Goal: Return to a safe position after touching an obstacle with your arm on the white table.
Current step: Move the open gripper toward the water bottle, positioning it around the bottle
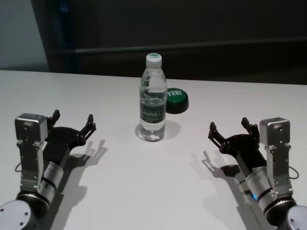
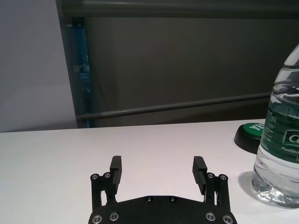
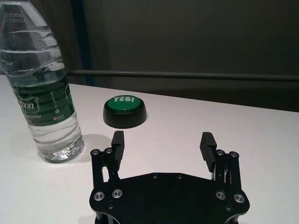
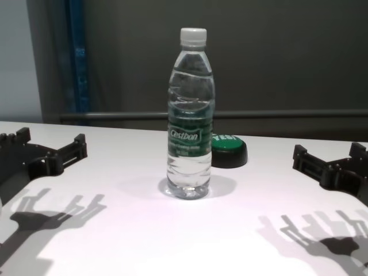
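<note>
Both my end effectors, left (image 1: 73,122) and right (image 1: 229,127), hover released, flanking the upright clear plastic water bottle (image 1: 153,98) on the white table (image 1: 144,191), safely apart.

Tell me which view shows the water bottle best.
The chest view: the water bottle stands whole, cap to base, label readable. The head view shows it whole from above; the left wrist view crops one side, and the right wrist view cuts off its cap.

The tall clear plastic water bottle with the green label (image 2: 279,135) is cut by the left wrist view's edge, cap and half its label out of frame; its white cap is also cropped in the right wrist view; the low black disc with a green top (image 4: 229,150) sits partly hidden behind it in the chest view.
</note>
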